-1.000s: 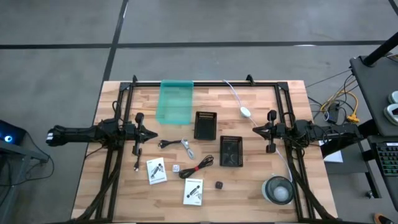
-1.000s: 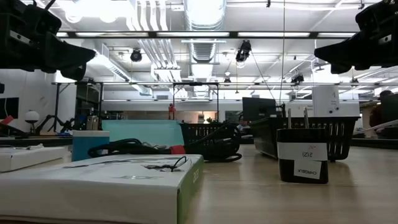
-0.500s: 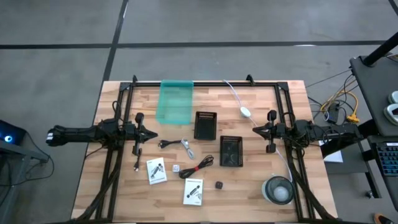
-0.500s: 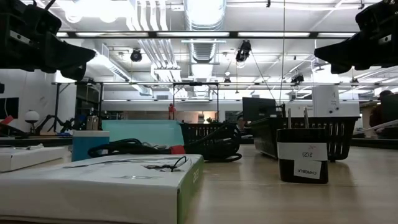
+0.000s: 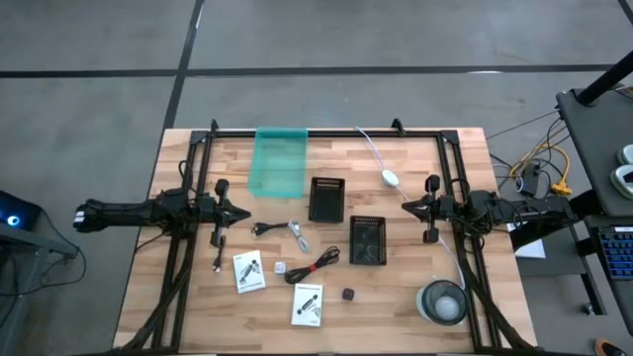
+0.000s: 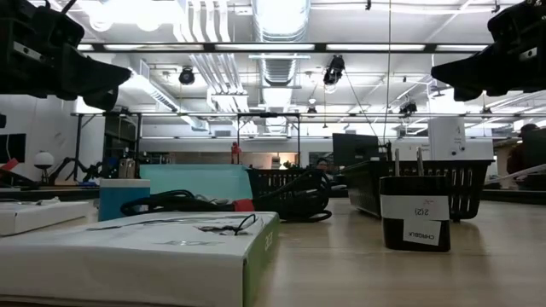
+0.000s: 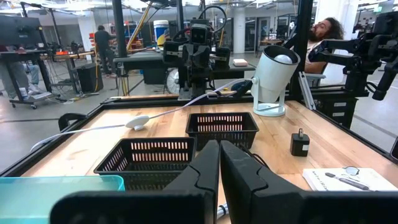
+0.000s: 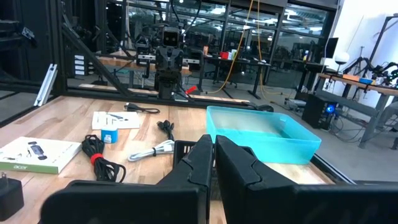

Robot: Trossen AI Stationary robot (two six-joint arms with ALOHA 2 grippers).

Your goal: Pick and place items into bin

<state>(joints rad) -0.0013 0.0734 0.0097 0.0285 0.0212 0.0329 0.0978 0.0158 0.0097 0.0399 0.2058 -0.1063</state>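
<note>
The items lie on the wooden table's near half: a black cable (image 5: 265,229), a pale coiled cable (image 5: 297,235), a red-black coiled cable (image 5: 316,265), two white printed packets (image 5: 248,271) (image 5: 309,305), a white cube (image 5: 280,267), a black cube (image 5: 348,294) and a short black cable with a plug. A teal bin (image 5: 280,163) stands at the far edge. My left gripper (image 5: 242,213) hovers shut at the table's left side and holds nothing. At the right side my right gripper (image 5: 406,207) hovers shut, with nothing between its fingers. Both point level toward the middle.
Two black mesh baskets (image 5: 327,199) (image 5: 368,240) stand mid-table. A white oval on a white cord (image 5: 390,178) lies at the far right. A white lamp with a round shade stands at the near right corner. A black frame (image 5: 326,133) rims the table. People show in the room behind.
</note>
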